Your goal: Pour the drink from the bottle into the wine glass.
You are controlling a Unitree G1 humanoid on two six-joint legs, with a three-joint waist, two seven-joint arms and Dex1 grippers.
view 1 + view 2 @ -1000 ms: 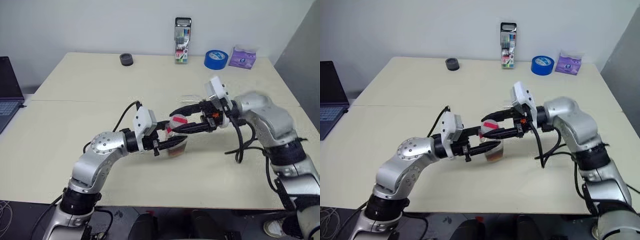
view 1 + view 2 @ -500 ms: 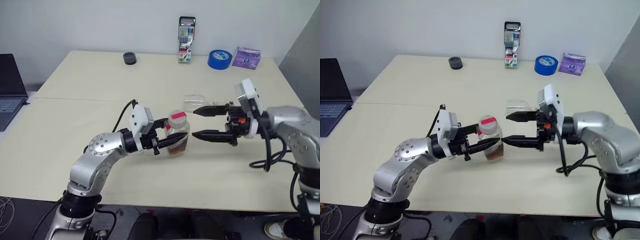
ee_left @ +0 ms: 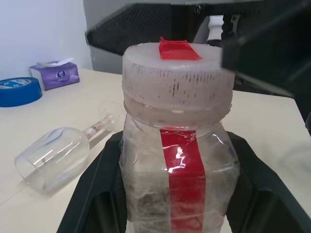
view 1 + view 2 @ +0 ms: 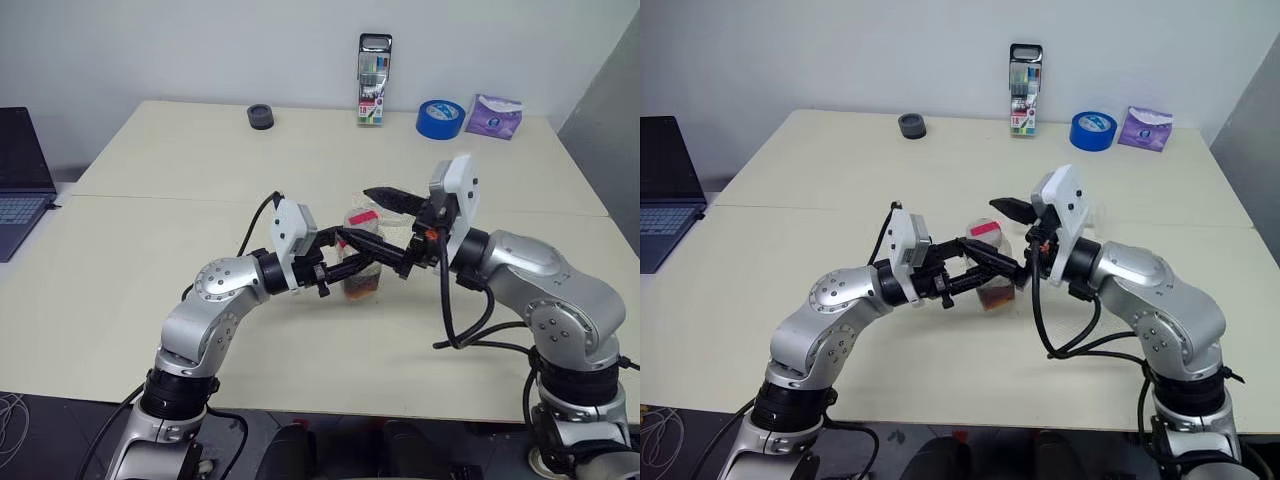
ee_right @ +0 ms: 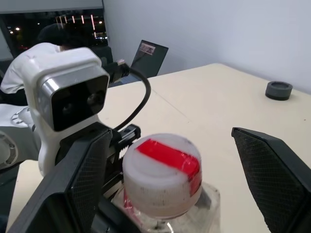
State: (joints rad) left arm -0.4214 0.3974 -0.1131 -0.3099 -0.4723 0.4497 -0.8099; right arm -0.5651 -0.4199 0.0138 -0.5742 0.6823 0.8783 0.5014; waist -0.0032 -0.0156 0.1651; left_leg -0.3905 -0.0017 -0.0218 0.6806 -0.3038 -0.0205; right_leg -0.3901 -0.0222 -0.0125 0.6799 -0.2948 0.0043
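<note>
The small clear bottle (image 4: 362,268) stands upright on the table, a red strip down its side. A little dark reddish-brown drink (image 4: 362,290) lies at its bottom. My left gripper (image 4: 355,262) comes in from the left and is shut on the bottle's body. The right gripper (image 4: 357,215) is open, with one finger (image 5: 82,174) on each side of the white, red-taped cap (image 5: 163,172) and a gap to it. The wine glass (image 3: 53,155) lies on its side on the table behind the bottle.
Along the table's far edge are a black round object (image 4: 260,116), a pack of markers (image 4: 373,80), a blue tape roll (image 4: 436,118) and a purple tissue pack (image 4: 494,113). A laptop (image 4: 20,170) sits at the far left.
The right gripper drew back to the right of the bottle and opened wide. It has now swung back and straddles the cap. The left gripper keeps its hold on the bottle.
</note>
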